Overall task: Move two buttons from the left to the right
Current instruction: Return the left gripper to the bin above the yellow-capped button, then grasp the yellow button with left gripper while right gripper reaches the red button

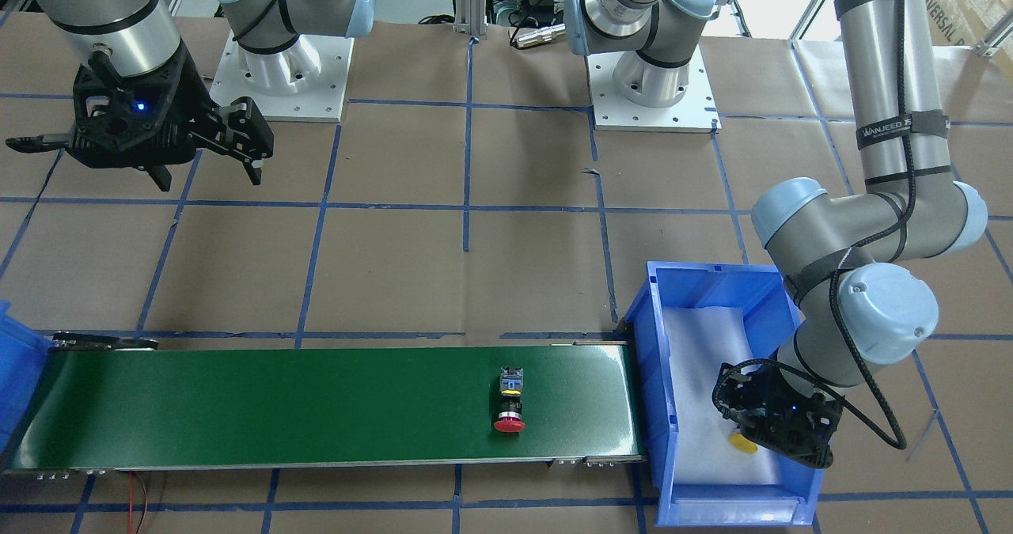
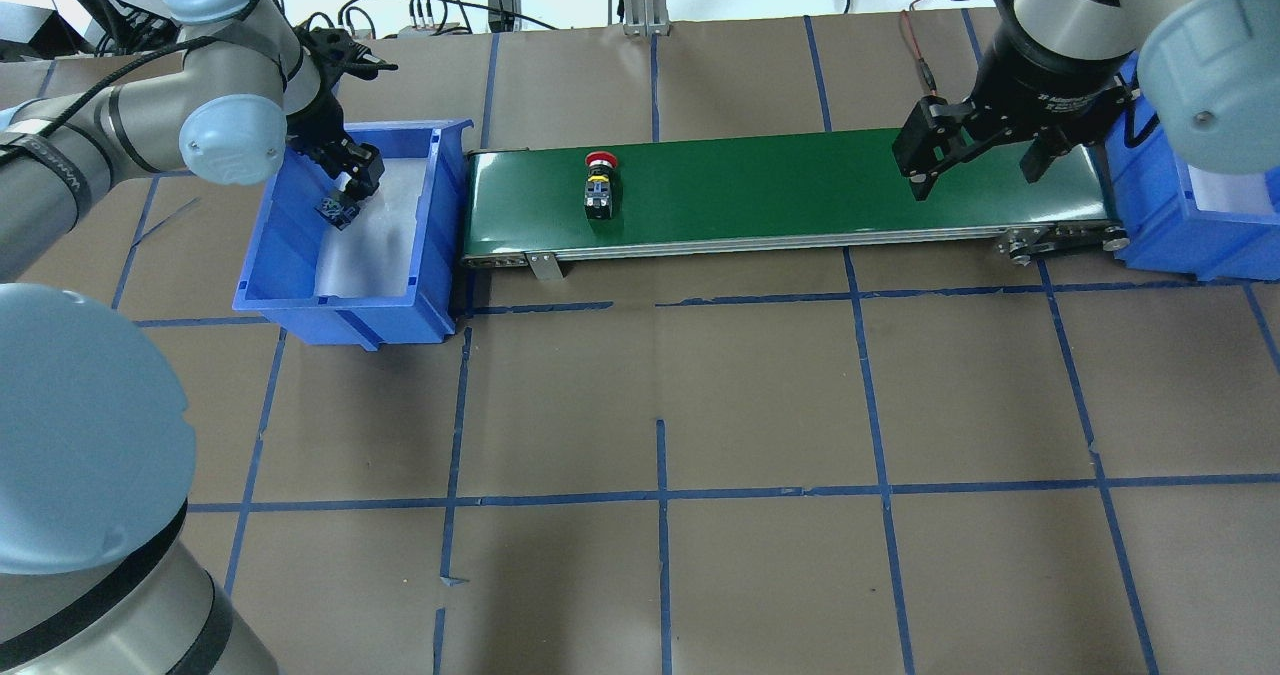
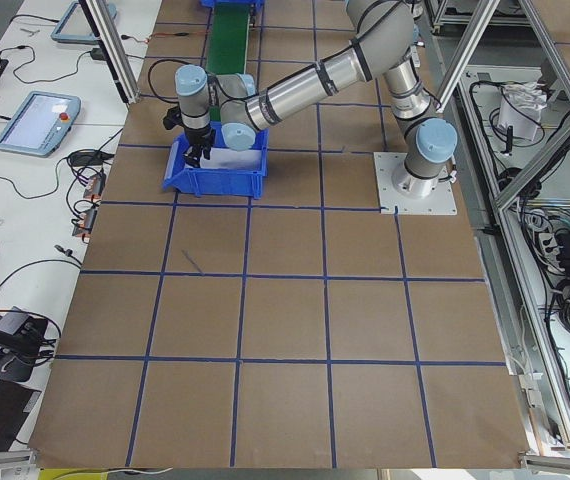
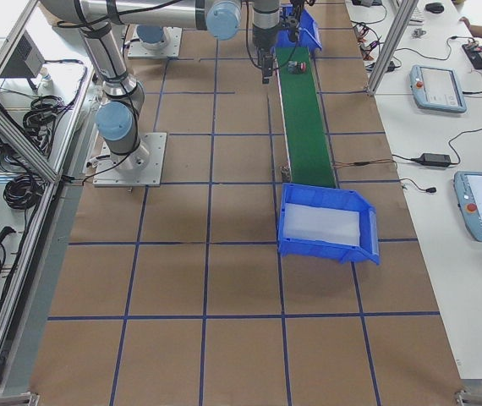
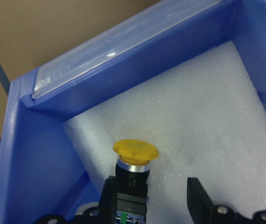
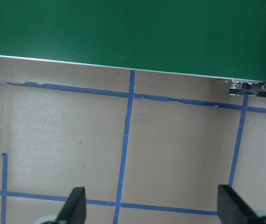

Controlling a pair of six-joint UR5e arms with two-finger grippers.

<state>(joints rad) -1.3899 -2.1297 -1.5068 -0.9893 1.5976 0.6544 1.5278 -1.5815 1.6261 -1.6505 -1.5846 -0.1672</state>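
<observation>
Left wrist view: the yellow button point(image 5: 134, 161) sits low in the frame's centre, with a flat yellow cap, a silver collar and a black body. It rests on white foam point(image 5: 207, 116) inside a blue bin point(image 5: 25, 163). My left gripper point(image 5: 150, 186) is part open above it: both fingers stand clear.

Right wrist view: my right gripper point(image 6: 151, 207) is spread wide and empty over the brown-paper tabletop point(image 6: 179, 149), which is crossed by blue tape. The green belt point(image 6: 133, 28) fills the top.

Overhead view: the red button point(image 2: 600, 183) lies on the belt's left part, its red cap toward the upper edge. A second blue bin point(image 2: 1200, 235) is at the right edge.

Left side view: teach pendants point(image 3: 40, 115) and cables lie on a white bench at the left.
</observation>
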